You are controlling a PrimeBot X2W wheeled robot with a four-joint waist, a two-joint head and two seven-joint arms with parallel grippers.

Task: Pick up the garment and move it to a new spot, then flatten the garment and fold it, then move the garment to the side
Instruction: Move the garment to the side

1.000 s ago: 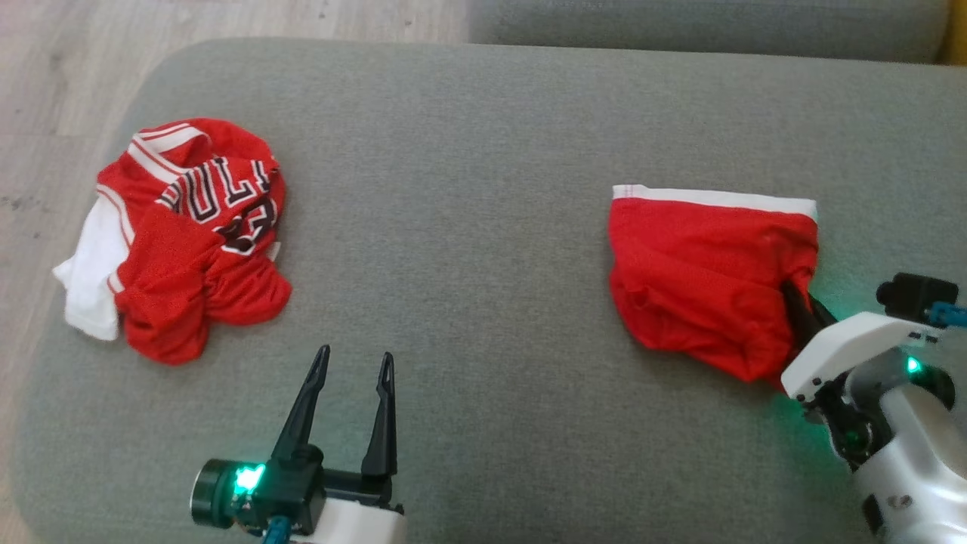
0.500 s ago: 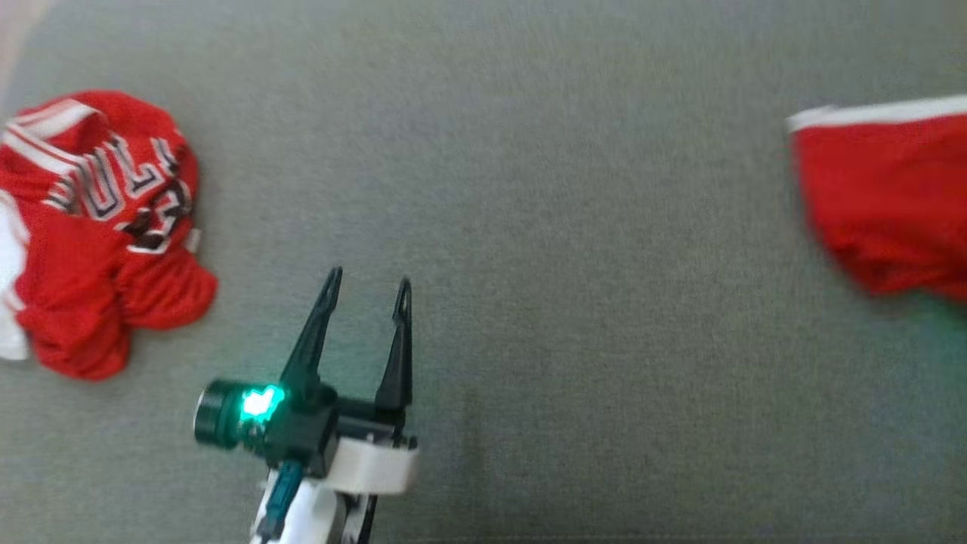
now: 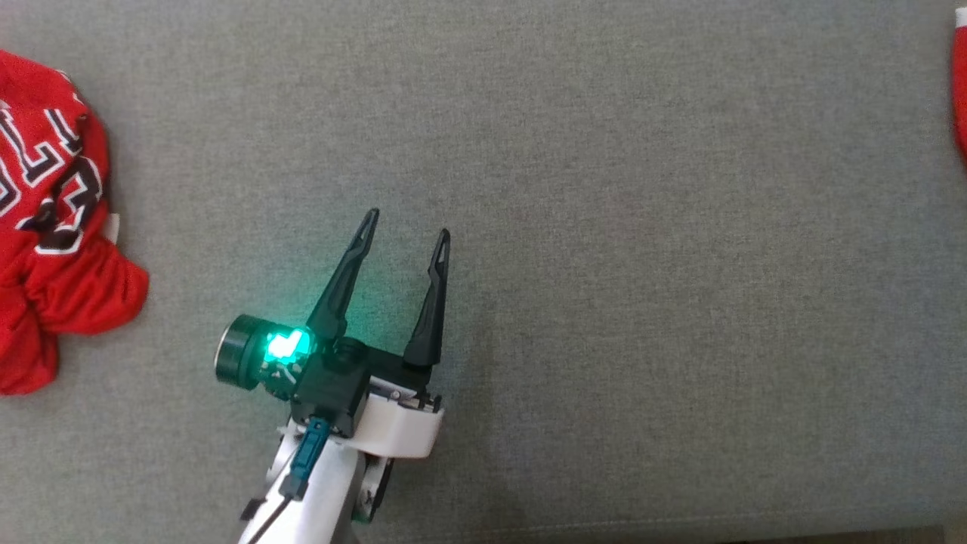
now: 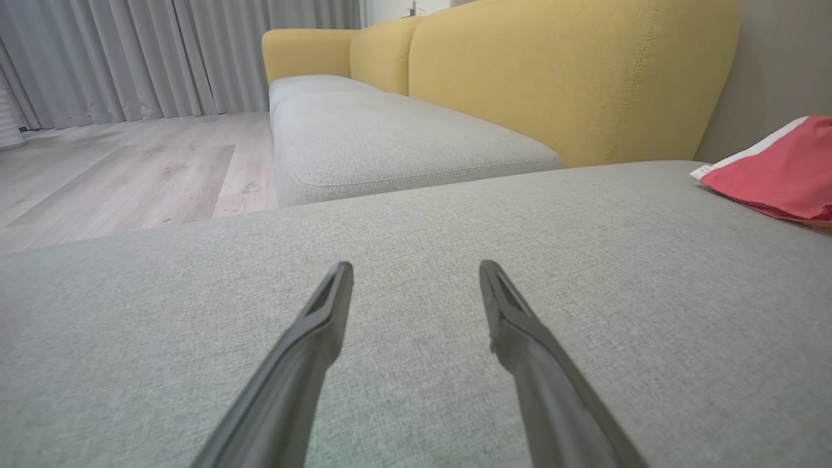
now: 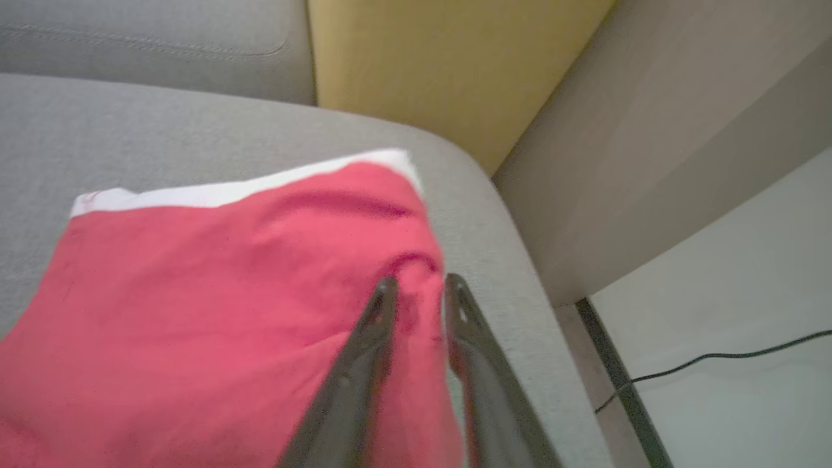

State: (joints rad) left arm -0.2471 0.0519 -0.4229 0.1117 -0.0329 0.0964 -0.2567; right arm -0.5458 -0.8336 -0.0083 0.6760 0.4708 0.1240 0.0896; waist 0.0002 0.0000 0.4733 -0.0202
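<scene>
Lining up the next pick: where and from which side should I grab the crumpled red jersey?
Probably the bunched lobe at the jersey's lower-right edge, approached from the head view's right by the left gripper. It bulges off the grey cushion as a thick fold nearest the open jaws.

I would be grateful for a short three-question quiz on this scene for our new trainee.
1. True or false: the left gripper holds the red jersey.
2. In the left wrist view, the sofa back is: A) blue, B) yellow, C) black.
3. Fill in: the right gripper is over the folded red garment, whose band along one edge is ____.

Key: 1 false, it is open above the bare grey cushion, apart from the jersey. 2 B. 3 white.
</scene>
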